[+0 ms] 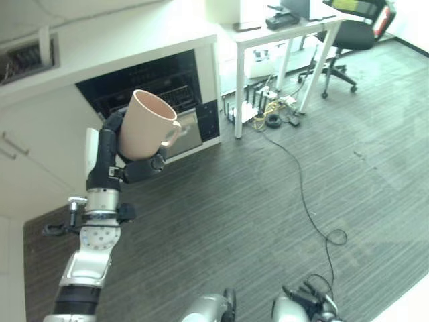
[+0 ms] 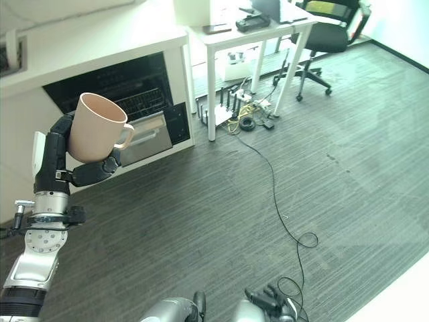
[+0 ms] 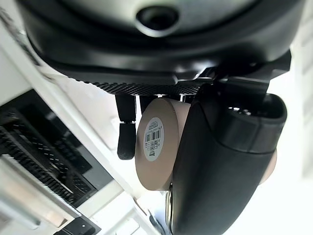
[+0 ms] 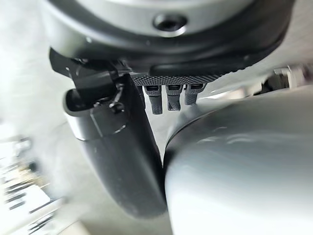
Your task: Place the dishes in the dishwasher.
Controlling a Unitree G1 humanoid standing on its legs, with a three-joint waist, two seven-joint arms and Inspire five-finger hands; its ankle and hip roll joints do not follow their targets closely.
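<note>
The dishwasher point(image 1: 151, 90) stands open under the white counter point(image 1: 114, 50), its dark rack point(image 2: 127, 94) exposed and its door point(image 2: 151, 137) lowered. The left hand point(image 1: 110, 151) is raised in front of it, fingers and thumb wrapped round a beige mug point(image 1: 147, 124), mouth tilted up, handle toward the opening. Advance low over the door, keep the grasp firm, and set the mug between rack tines. The right hand point(image 4: 122, 161) hangs relaxed.
</note>
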